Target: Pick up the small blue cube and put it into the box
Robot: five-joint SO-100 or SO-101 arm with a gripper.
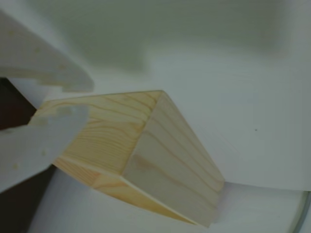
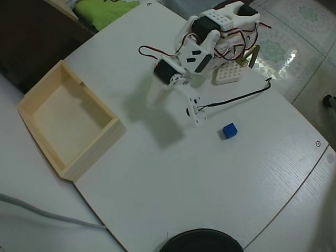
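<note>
On the white table (image 2: 210, 173), well right of the box (image 2: 92, 149) in the overhead view, sits the small blue cube (image 2: 229, 130), plain-faced and matte. The box is a shallow pale-wood tray with thick walls. Between them hangs the white plastic gripper (image 2: 173, 107), its jaws nearly closed and empty. Only the wrist view shows the box's grain (image 1: 146, 145) beside blurred fingers (image 1: 43, 68); the cube is missing there.

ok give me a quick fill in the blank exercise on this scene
1. The tiny bright-blue cube lies on the white ____.
2. The shallow pale wooden box holds ____.
3. The white two-finger gripper holds ____; its fingers are nearly closed.
4. In the overhead view the cube lies to the ____ of the gripper.

Missing words: table; nothing; nothing; right
</note>
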